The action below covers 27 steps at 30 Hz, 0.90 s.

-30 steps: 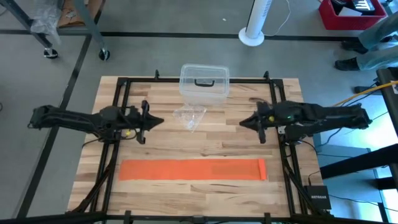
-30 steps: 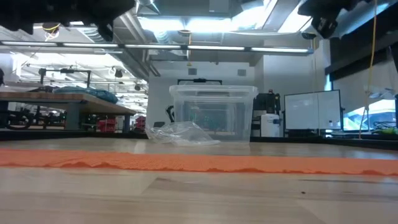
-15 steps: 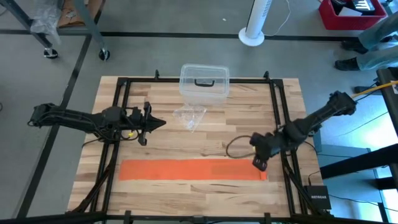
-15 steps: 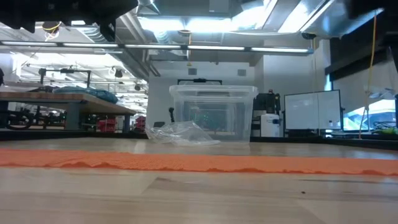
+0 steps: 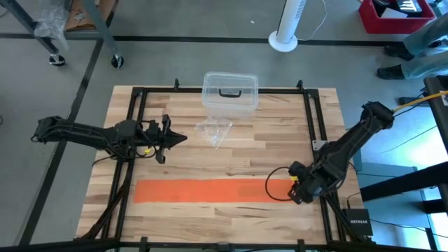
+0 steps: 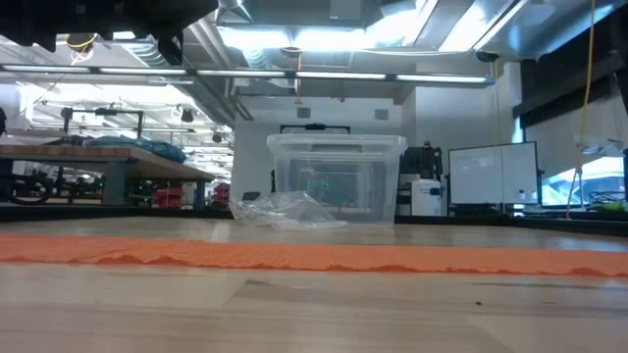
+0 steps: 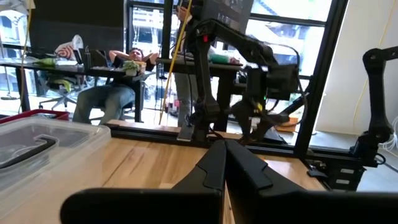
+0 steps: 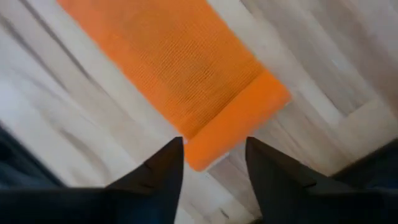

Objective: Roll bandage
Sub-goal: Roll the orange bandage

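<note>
A: Big stuff first. The table, butcher-block w/ a black frame. What's on it?

B: The bandage lies flat along the near side, almost fully unrolled, long orange strip. Clear box w/ dark handle at the far edge, crumpled clear plastic piece just in front of it, well apart from the strip.

A: Progress on the roll?

B: Barely begun, I'd say. Only the right-hand end looks doubled into a thicker lip; right wrist view shows that fold at the strip's end. The rest is flat, so basically the whole length is left to roll.

A: Right end effector?

B: At that folded end. Fingers spread moderately, one either side of the fold's corner, nothing clamped. Can't tell if the tips touch the fabric or hang over it.

A: Left end effector?

B: Parked over the left-middle of the table, away from the strip. Fingers pressed together, holding nothing. Idle.

A: Next step, guess?

B: Prob. pinch the fold and start turning it toward the left end. Soft mesh, could slip or roll crooked.
</note>
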Motion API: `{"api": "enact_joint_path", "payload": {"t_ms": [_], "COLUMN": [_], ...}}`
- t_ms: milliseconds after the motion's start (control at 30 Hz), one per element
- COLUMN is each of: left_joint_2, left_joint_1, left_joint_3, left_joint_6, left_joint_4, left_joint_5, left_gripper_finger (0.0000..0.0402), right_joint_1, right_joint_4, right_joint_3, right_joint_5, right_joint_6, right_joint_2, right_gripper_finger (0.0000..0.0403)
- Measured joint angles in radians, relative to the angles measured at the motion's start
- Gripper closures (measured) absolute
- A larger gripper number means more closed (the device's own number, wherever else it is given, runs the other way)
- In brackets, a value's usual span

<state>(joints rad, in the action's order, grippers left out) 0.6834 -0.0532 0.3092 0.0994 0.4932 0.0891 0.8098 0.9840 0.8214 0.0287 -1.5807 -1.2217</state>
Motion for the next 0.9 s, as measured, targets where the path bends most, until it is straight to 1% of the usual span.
{"api": "enact_joint_path", "payload": {"t_ms": [67, 133, 300, 400, 533, 667, 900], "left_joint_2": [0.000, 0.000, 0.000, 0.000, 0.000, 0.000, 0.000], "left_joint_1": [0.000, 0.000, 0.000, 0.000, 0.001, 0.001, 0.001], "left_joint_3": [0.000, 0.000, 0.000, -0.001, -0.001, -0.001, -0.001], "left_joint_6": [0.003, 0.003, 0.016, 0.029, 0.008, 0.005, 0.025], "left_joint_4": [-0.002, -0.004, -0.008, -0.018, -0.017, -0.017, -0.011], "left_joint_5": [0.000, 0.000, 0.000, 0.000, 0.000, 0.001, 0.001], "left_gripper_finger": [0.0402, 0.0402, 0.0402, 0.0402, 0.0402, 0.0402, 0.0402], "right_joint_1": [0.018, 0.041, 0.084, 0.094, 0.096, 0.094, 0.094], "right_joint_4": [-0.056, -0.075, -0.091, -0.162, -0.208, -0.198, -0.189], "right_joint_3": [-0.037, -0.070, -0.135, -0.156, -0.158, -0.158, -0.158], "right_joint_5": [0.002, 0.003, 0.024, 0.024, 0.047, 0.053, 0.043], "right_joint_6": [-0.040, -0.085, -0.170, -0.177, -0.173, -0.174, -0.171], "right_joint_2": [-0.015, -0.029, -0.053, -0.059, -0.059, -0.075, -0.163], "right_gripper_finger": [0.0201, 0.0193, 0.0190, 0.0193, 0.0193, 0.0193, 0.0193]}}
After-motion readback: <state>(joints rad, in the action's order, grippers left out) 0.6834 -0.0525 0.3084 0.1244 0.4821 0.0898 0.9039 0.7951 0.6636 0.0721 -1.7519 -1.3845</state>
